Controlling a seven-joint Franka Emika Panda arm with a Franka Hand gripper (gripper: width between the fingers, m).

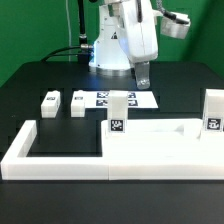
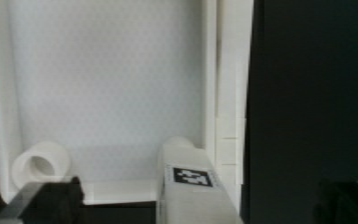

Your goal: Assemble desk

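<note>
The white desk tabletop lies flat at the exterior view's right, inside the border frame. Two white legs with tags stand upright on it, one at its left corner and one at its right end. Two more legs lie loose on the black table. My gripper hangs above the tabletop, apart from it. In the wrist view the tabletop shows its raised rim, a round screw hole and a tagged leg. The gripper is open and empty, with its dark fingers wide apart.
The long white U-shaped border frame runs along the front and up the exterior view's left. The marker board lies flat behind the tabletop. The robot base stands at the back.
</note>
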